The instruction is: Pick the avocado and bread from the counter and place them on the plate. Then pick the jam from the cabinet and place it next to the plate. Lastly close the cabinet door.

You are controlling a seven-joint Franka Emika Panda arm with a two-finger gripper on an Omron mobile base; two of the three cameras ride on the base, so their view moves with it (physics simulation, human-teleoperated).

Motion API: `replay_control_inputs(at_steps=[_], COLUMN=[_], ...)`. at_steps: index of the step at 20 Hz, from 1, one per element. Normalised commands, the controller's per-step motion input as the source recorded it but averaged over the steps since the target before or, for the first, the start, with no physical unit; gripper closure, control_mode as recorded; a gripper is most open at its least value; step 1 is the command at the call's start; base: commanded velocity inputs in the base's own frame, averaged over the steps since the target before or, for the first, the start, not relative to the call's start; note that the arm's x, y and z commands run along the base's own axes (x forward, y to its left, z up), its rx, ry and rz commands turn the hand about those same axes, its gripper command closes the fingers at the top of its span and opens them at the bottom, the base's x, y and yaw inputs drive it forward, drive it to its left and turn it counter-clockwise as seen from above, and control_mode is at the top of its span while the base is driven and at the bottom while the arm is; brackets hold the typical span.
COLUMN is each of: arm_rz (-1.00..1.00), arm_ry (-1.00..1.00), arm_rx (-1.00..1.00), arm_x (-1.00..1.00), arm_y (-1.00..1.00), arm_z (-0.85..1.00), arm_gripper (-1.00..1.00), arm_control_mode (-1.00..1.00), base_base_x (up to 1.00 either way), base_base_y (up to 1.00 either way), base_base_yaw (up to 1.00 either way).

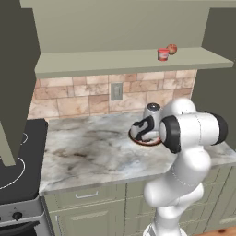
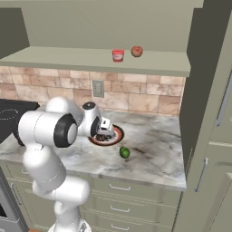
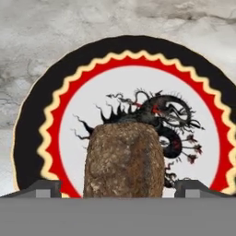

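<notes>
The brown, rough bread [image 3: 123, 159] lies on the white centre of the plate [image 3: 55, 106], over its dark motif. My gripper [image 3: 120, 189] hangs right over it, open, a finger tip [image 3: 42, 189] standing off each side of the bread with a gap. In the base views the gripper [image 1: 143, 131] [image 2: 105, 131] hovers low over the plate [image 1: 148, 143] [image 2: 119, 134] and covers the bread. The green avocado [image 2: 124, 152] rests on the counter [image 1: 92, 147] just front-right of the plate. The red jam [image 1: 163, 54] [image 2: 118, 55] stands on the open cabinet's shelf [image 1: 115, 62].
A reddish apple-like ball [image 1: 172, 49] [image 2: 137, 50] sits beside the jam. An open cabinet door juts out at the left side. A black stove [image 1: 14, 170] adjoins the counter's left end. A wall outlet [image 1: 116, 91] is on the tile backsplash.
</notes>
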Motion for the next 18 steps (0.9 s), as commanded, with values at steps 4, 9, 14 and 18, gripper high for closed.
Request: replay_control_inputs(at_steps=[4, 9, 14, 18], arm_rz=[0.00, 0.00, 0.00, 0.00], arm_ry=[-0.20, -0.12, -0.05, -0.03], arm_rx=[0.00, 0.05, 0.08, 0.07], arm_x=[-0.19, -0.16, -0.17, -0.27], arm_y=[0.00, 0.00, -0.02, -0.08], arm_z=[0.27, 0.43, 0.52, 0.46], arm_gripper=[-1.00, -1.00, -1.00, -1.00], arm_control_mode=[-1.00, -1.00, -1.00, -1.00], base_base_x=[0.00, 0.00, 0.00, 0.00], base_base_y=[0.00, 0.00, 0.00, 0.00], base_base_yaw=[0.00, 0.00, 0.00, 0.00])
